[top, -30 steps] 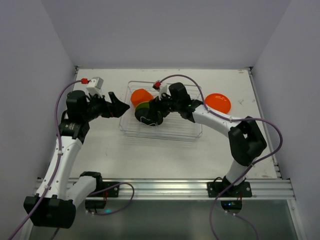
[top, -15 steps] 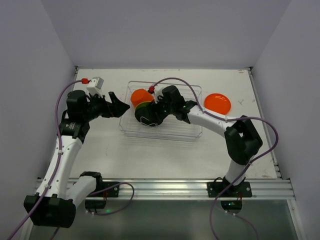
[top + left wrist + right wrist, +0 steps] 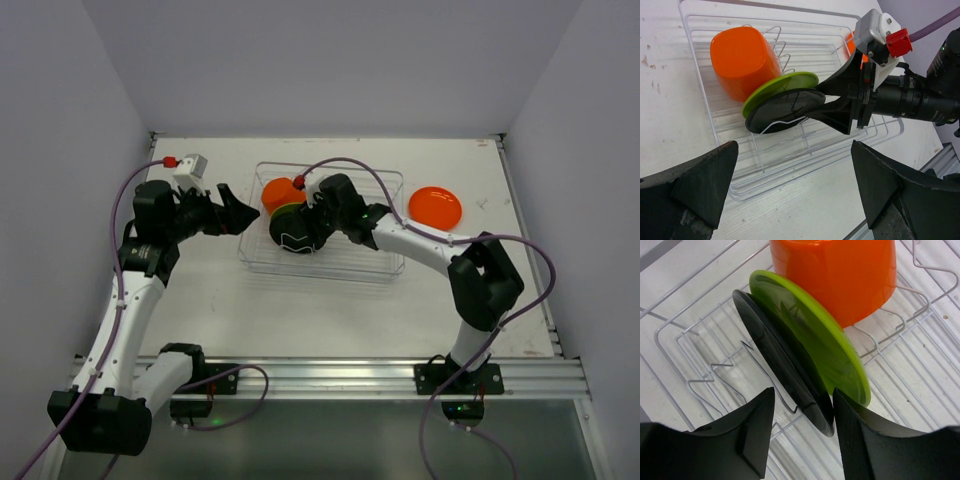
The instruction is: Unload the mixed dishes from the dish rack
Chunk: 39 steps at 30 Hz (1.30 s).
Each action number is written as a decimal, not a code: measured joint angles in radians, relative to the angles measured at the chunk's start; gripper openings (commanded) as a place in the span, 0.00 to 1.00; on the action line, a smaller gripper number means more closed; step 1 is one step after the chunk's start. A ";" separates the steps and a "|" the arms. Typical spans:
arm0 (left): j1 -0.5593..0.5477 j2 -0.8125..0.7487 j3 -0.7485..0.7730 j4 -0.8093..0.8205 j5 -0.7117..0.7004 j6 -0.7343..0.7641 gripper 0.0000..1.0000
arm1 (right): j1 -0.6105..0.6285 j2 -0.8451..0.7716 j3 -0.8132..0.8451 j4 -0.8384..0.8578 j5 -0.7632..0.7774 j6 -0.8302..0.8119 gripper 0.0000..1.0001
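Hovering left of the clear plastic wire-ribbed dish rack [image 3: 345,268], the left gripper [image 3: 238,208] gapes empty. Inside, the right gripper [image 3: 802,397] holds its jaws apart astride a round black plate [image 3: 775,355] standing close against a lime-green round plate [image 3: 815,335] and an orange faceted cup [image 3: 742,60]. Pinching both plates, or snagging a wire, could topple them.

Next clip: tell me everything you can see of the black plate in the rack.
The black plate is round, thin and shallow, and looks like dark, slightly glossy plastic. It stands on edge, tilted, among the wire dividers of the rack, with one bent wire crossing its face. The green plate leans close against its back. The right claw straddles its rim with one finger on each side, and a gap shows beside one finger, so it is not yet clamped.
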 measured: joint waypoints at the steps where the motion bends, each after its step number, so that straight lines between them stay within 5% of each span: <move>1: 0.000 0.000 0.000 0.000 0.000 0.000 1.00 | 0.002 0.000 0.000 0.002 0.011 -0.005 0.51; 39: 0.000 -0.003 0.000 0.000 -0.001 0.000 1.00 | 0.043 -0.050 -0.026 0.050 0.127 -0.067 0.33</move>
